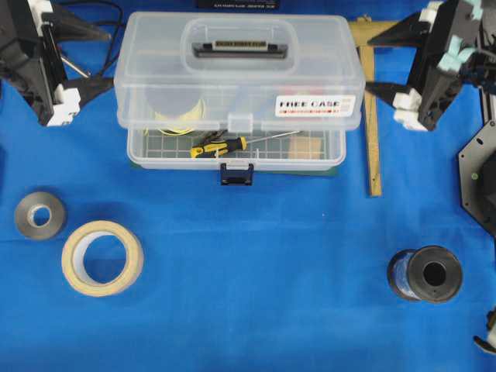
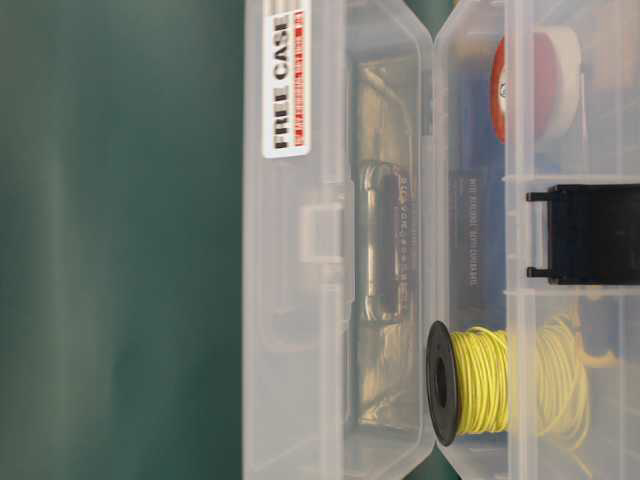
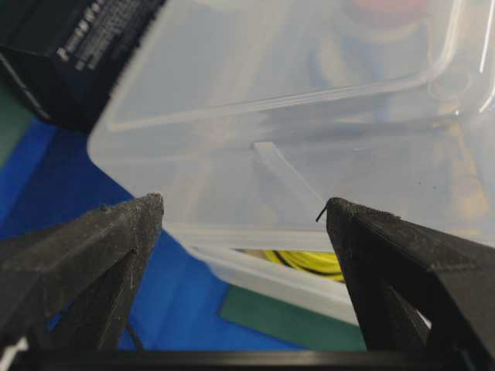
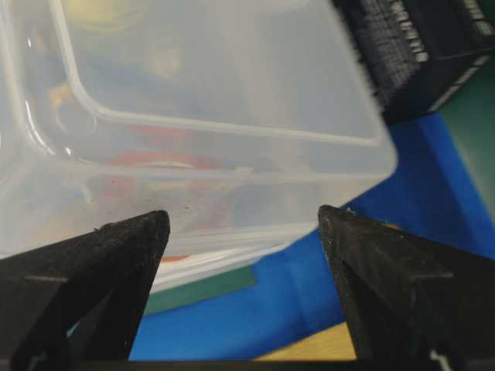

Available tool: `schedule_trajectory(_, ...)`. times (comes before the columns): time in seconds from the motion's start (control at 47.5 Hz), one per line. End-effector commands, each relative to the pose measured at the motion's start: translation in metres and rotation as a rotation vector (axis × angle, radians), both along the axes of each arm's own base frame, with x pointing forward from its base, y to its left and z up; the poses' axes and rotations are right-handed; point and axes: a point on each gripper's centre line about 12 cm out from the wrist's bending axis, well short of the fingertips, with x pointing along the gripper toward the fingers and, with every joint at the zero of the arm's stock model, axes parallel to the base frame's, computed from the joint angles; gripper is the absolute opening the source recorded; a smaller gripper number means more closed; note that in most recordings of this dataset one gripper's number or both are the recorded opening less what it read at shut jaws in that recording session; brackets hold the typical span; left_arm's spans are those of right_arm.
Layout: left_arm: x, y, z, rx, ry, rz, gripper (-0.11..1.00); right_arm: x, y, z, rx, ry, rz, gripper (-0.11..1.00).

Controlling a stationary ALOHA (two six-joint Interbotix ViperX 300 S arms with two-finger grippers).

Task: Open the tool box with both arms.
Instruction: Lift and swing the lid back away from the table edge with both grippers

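1. Blue cloth [image 1: 256, 256] is spread across the table, and the tool box [image 1: 236, 93] is set at its far middle, with the clear lid [image 1: 240, 66] raised above the base so that a screwdriver [image 1: 219, 146] is seen in the gap.
2. Broad open cloth is left in front of the box; only a grey tape roll [image 1: 39, 215], a cream tape roll [image 1: 101, 257] and a black spool [image 1: 427, 273] are placed there, the spool well apart from the two rolls.
3. Narrower room is left at the box's two ends, a wooden ruler [image 1: 373, 116] lying just beside the right end.
4. At the left end, the left gripper [image 1: 93, 58] is held with fingers spread wide, nothing grasped, the lid's corner between them in the wrist view.
5. At the right end, the right gripper [image 1: 381, 63] is likewise held wide apart and empty, pointed at the box.
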Motion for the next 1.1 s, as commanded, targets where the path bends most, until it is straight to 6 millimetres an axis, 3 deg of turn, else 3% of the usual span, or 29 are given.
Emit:
schedule_trajectory(0.0,0.017,0.008,0.034,0.047,-0.12,0.005,0.91,0.014,-0.008,0.036,-0.036,-0.143,-0.015,0.81)
schedule_trajectory(0.527,0.02,0.032,0.043,0.101,-0.146,0.067,0.91,0.009,-0.035,0.038,-0.054,-0.168,-0.115,0.81)
schedule_trajectory(1.074,0.026,0.062,0.041,0.12,-0.107,0.135,0.91,0.012,-0.069,0.027,-0.052,-0.115,-0.202,0.81)
